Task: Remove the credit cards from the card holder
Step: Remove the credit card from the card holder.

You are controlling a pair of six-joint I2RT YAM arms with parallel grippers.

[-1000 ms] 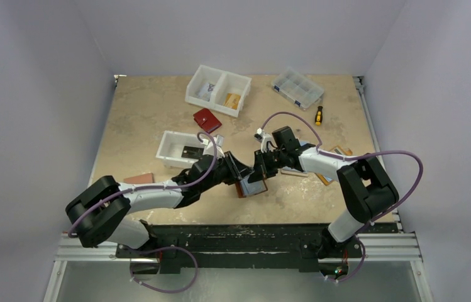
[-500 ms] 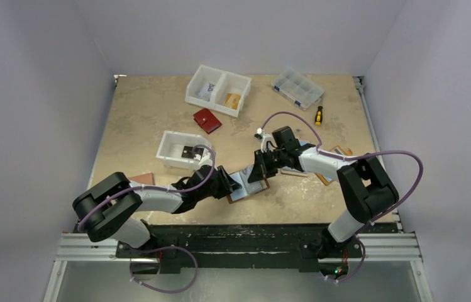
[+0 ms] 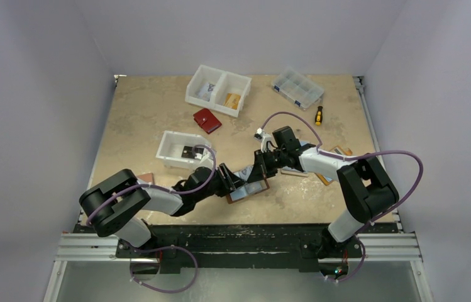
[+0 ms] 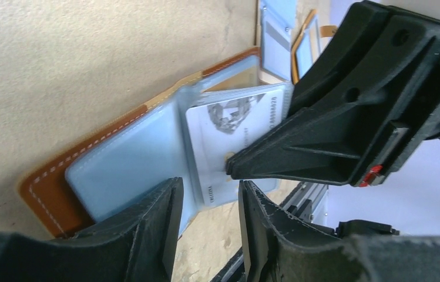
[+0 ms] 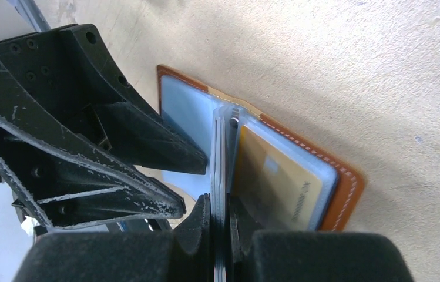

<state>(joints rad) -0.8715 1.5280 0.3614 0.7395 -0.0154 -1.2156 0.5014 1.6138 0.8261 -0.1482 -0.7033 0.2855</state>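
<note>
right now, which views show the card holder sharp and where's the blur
Left wrist: card holder and pale card crisp, left gripper blurred up close. Right wrist: gold card sharp, right gripper blurred. Top external: even light, faint shadows, the card holder small.

holder point(image 3: 251, 189): folded, lifted → spread open on bench point(image 3: 151, 113) | left claw point(image 3: 234, 182): drew back toward 7 o'clock

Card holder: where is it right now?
Top view: the card holder lies open on the table, near-centre, between the left gripper and the right gripper.
</note>
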